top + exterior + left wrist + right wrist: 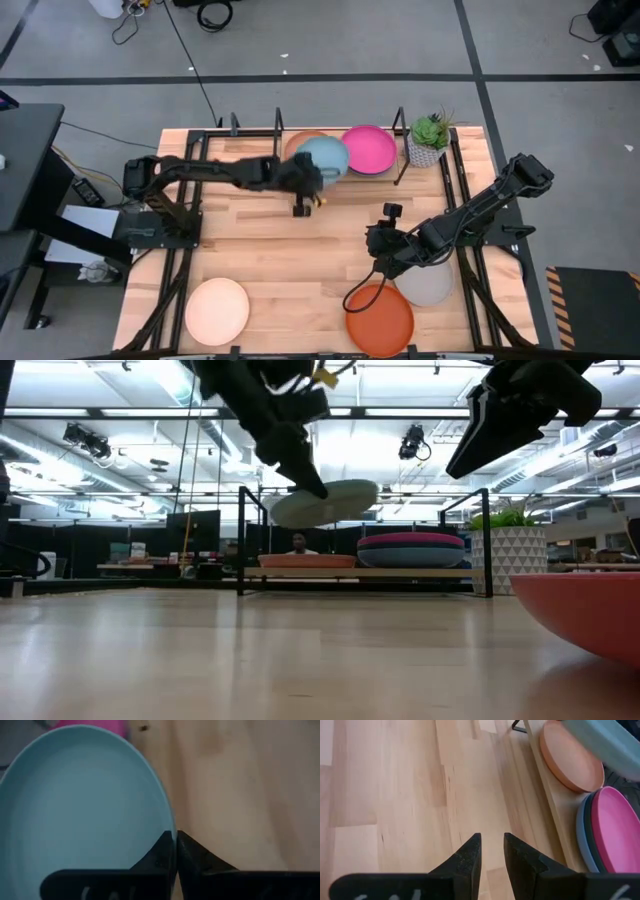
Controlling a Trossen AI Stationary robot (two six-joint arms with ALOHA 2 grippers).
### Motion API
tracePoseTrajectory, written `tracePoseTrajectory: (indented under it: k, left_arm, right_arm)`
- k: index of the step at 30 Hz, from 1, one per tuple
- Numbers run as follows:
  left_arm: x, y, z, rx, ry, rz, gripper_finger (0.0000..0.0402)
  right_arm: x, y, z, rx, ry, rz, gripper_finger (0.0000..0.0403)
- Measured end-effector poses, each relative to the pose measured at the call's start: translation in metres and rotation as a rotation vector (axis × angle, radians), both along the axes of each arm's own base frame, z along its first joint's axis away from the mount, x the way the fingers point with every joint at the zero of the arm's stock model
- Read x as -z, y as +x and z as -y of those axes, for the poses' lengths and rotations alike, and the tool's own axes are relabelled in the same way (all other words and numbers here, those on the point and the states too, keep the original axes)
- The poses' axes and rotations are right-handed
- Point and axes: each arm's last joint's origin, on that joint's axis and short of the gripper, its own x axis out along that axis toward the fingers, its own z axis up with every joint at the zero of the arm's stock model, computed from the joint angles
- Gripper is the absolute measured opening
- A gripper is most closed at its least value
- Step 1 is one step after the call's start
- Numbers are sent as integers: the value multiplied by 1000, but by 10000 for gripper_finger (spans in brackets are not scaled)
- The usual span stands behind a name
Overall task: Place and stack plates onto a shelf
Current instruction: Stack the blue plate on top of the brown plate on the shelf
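The left gripper point(312, 186) is clamped on the rim of the round light teal plastic plate point(325, 158), holding it in the air just above the tan-brown plate point(570, 757) on the small black metal shelf point(400, 125). I think the next move is to lower it onto that plate and let go. The right gripper point(383, 240) waits well away from the shelf, fingers a little apart and holding nothing.

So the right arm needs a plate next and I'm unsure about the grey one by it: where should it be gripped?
Take the grey plate by its thin raised rim, as the left gripper holds the light teal plate. It lies flat, partly under the right arm, the orange plate close beside it, so probably come from above at the exposed rim on the side away from that plate.
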Motion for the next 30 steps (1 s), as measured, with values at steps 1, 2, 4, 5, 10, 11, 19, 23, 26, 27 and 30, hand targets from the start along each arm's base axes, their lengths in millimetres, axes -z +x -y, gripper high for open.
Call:
tracePoseTrajectory:
  k: [1, 2, 4, 5, 10, 11, 19, 23, 26, 27, 30]
  left_arm:
    - [-1, 0, -6, -19, -6, 12, 15]
    - [-2, 0, -13, -41, -7, 31, 15]
    - [-2, -2, -24, -90, -22, 46, 16]
    - [-1, -3, -29, -117, -36, 43, 16]
    - [12, -8, -45, -219, -92, 18, 16]
    - [16, -11, -46, -233, -92, -2, 16]
    - [38, -7, -48, -237, -29, -80, 19]
    - [43, -4, -49, -230, -18, -80, 28]
    - [47, -1, -52, -220, -7, -75, 27]
    - [48, -2, -52, -219, -6, -86, 26]
    - [50, 1, -54, -218, -5, -75, 26]
  right_arm:
    - [0, 0, 0, 0, 0, -1, 89]
    - [0, 0, 0, 0, 0, -1, 89]
    - [0, 0, 0, 0, 0, -1, 89]
    - [0, 0, 0, 0, 0, -1, 89]
    - [0, 0, 0, -2, -2, -2, 89]
    - [0, 0, 0, -3, -3, -1, 89]
    - [-1, 2, -1, -20, -7, 12, 89]
    - [-1, 3, -1, -22, -6, 14, 89]
    - [-1, 3, -1, -22, -8, 11, 89]
    - [-1, 3, -1, -23, -8, 11, 89]
    - [-1, 2, -1, -24, -11, 6, 89]
